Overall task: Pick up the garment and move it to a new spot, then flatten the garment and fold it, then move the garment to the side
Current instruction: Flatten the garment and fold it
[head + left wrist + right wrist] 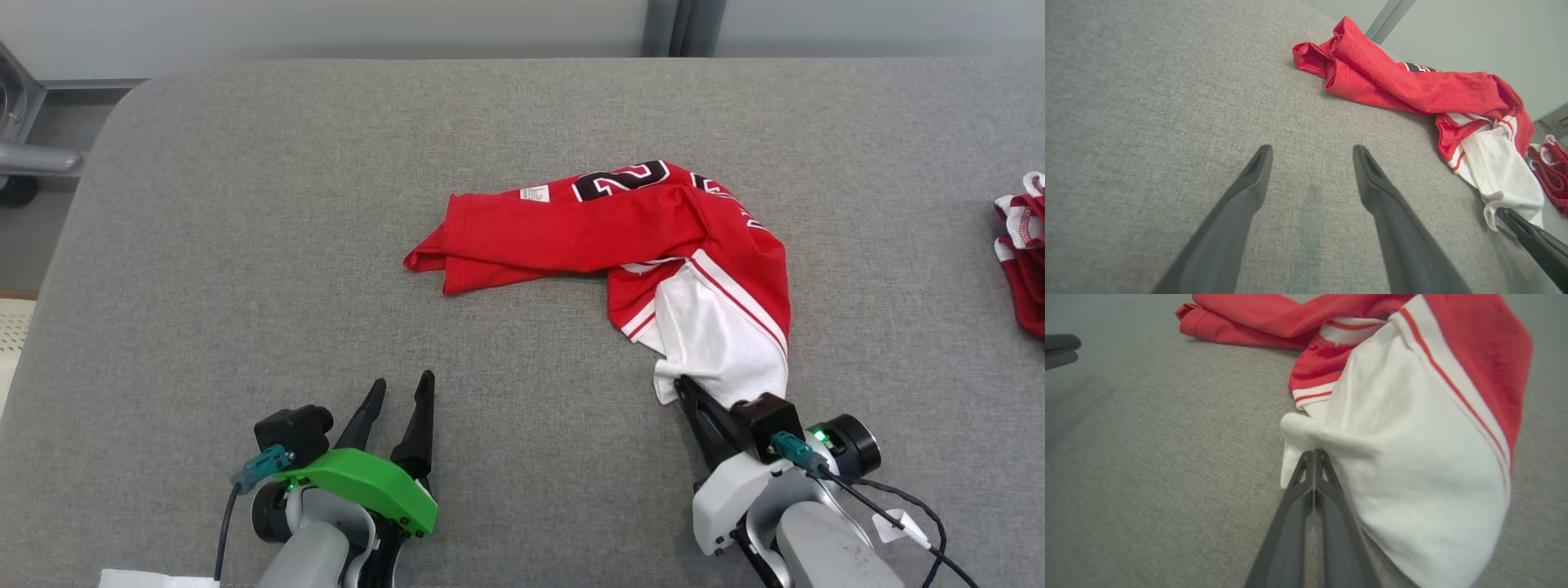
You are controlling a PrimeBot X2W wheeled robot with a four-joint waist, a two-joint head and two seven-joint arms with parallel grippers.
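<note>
Head view: the job has only just begun

Closest to the robot are its two tools, low in the picture. The left tool (402, 380) is wide open, with its two dark fingers (1241, 196) spread like a V. It holds nothing. It hovers over bare grey tabletop (245, 269), well apart from the garment (604, 220), and points away from the robot. The left wrist view shows the same: only grey tabletop lies between the fingers.

The right tool (682, 384) is closed. In the right wrist view its two fingers press tight together. Their tips sit right at a bunched fold of white cloth. It looks like the tool is pinching the near edge of the garment. The right arm (816, 539) comes in from the lower right, and the tool points up and a bit to the left.

A little farther off lies the rest of the garment. It is red, with a white part (718, 335) and a black number (620, 181). It sits near the middle of the tabletop, all crumpled and twisted. The white end is nearest the robot, and the red end stretches away to the left.

So I think the pick-up is just starting. The garment is not lifted yet. It is not moved, not flat, not folded and not put to the side. All of that is left to do.

Far off at the right edge lies another red and white cloth (1024, 253), well apart from the garment.
</note>
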